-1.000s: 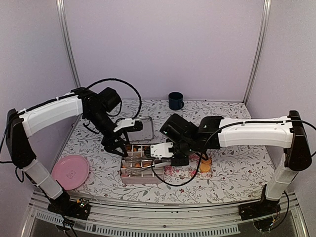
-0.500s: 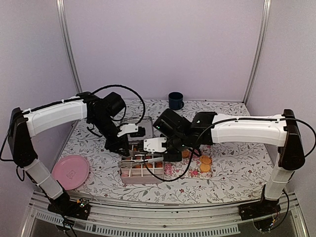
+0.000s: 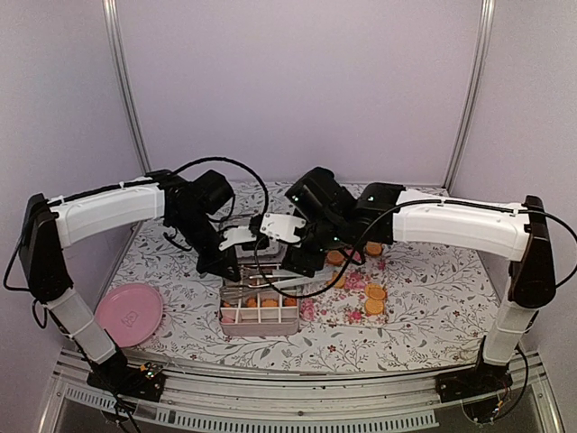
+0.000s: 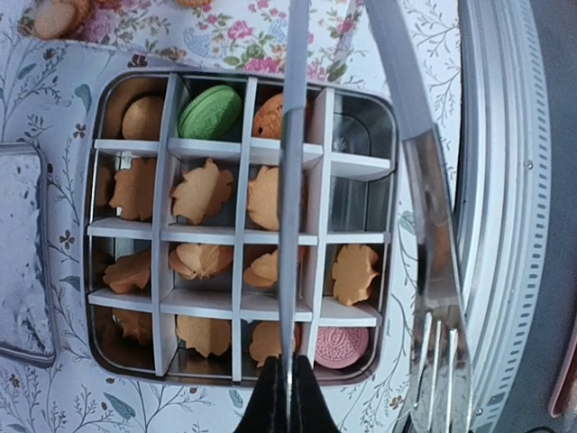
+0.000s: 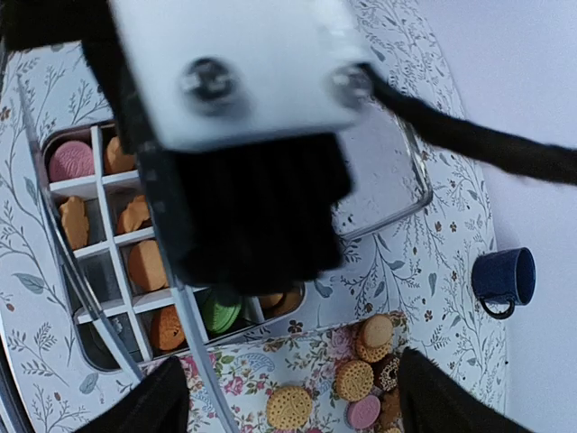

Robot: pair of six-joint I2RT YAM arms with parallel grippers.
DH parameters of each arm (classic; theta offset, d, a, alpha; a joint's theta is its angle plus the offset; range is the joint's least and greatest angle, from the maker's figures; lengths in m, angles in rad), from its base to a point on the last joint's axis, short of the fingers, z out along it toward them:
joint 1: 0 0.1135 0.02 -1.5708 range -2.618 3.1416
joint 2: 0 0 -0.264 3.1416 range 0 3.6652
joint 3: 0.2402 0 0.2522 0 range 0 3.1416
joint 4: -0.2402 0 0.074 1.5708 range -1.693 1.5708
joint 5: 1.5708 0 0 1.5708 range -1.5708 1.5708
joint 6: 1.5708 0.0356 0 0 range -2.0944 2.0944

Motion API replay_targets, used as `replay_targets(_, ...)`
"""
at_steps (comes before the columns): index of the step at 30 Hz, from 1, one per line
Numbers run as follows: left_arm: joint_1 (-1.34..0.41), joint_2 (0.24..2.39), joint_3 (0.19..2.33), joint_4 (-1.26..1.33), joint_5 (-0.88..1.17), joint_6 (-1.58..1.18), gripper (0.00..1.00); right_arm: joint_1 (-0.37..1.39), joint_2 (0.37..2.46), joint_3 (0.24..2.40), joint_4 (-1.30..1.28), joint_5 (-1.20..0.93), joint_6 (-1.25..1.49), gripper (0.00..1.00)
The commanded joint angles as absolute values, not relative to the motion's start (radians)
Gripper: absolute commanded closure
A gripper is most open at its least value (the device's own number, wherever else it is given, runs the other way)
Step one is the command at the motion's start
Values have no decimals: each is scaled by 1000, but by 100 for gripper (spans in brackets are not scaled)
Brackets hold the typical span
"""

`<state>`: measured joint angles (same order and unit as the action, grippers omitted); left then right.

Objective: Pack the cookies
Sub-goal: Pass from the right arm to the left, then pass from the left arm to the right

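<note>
The divided tin [image 4: 362, 200] held cookies [image 4: 203, 189] in most cells, the left gripper [image 4: 287, 399] pinching metal tongs [image 4: 290, 180], the right gripper [image 5: 302, 401] spread wide.

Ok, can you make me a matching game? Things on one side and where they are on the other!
Things:
1. green cookie
2. pink plate
3. loose orange cookies
4. metal tongs

Places:
A. on the flowery mat
B. pinched in the left gripper
C. in a compartment of the tin
D. near the table's left edge

Pairs: 1-C, 2-D, 3-A, 4-B
</note>
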<state>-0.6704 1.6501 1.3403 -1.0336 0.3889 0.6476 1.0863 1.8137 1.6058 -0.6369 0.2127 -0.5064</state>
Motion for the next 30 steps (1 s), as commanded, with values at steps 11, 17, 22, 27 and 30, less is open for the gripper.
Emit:
replay_targets(11, -452, 1710, 1522, -858, 1023, 339, 100, 674, 1247, 1116, 211, -250, 269, 1)
replay_targets(17, -439, 1694, 1503, -731, 1133, 196, 100, 614, 1262, 994, 432, -445, 452, 1)
replay_targets(22, -439, 1680, 1464, -615, 1206, 102, 100, 615, 1403, 1007, 576, -627, 544, 1)
replay_targets(27, -438, 1655, 1420, -514, 1217, 42, 100, 616, 1500, 1016, 775, -728, 634, 0)
replay_targets(30, -439, 1663, 1418, -497, 1225, 27, 100, 628, 1557, 1067, 801, -753, 662, 1)
